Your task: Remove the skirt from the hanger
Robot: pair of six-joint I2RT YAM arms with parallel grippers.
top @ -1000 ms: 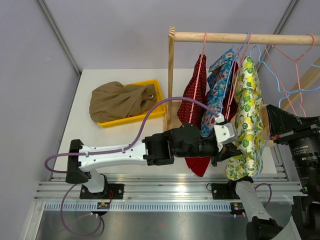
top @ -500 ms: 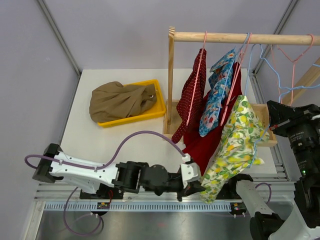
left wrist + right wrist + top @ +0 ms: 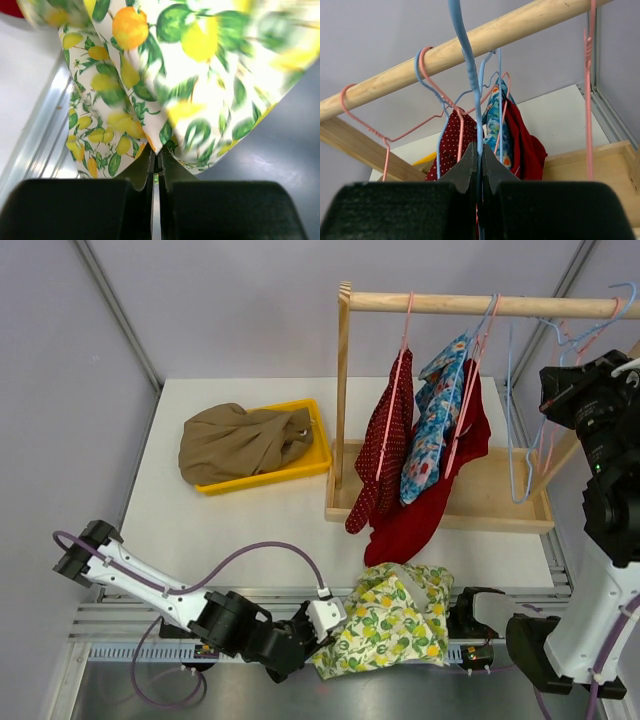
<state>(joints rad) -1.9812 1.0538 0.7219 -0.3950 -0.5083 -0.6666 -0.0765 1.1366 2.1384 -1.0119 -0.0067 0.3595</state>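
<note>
Lemon-print skirt lay off its hanger in a crumpled heap at the near edge of the table, draped over the aluminium rail between the two arm bases. The left arm was stretched low along that edge. The left gripper was pressed together on a fold of the skirt's fabric; in the left wrist view the cloth bunched up directly out of the fingertips. The right arm was raised at the far right beside the wooden rail. The right gripper was clamped tight on the wire of a bare blue hanger, whose hook sat over the rail among other bare pink and blue hangers. Three garments hung from the rail on pink and blue hangers: a red polka-dot piece, a blue floral piece and a plain red one whose hem reached down past the rack's wooden base tray onto the table. Toward the far left of the table, a yellow tray held a bundled brown garment.
</note>
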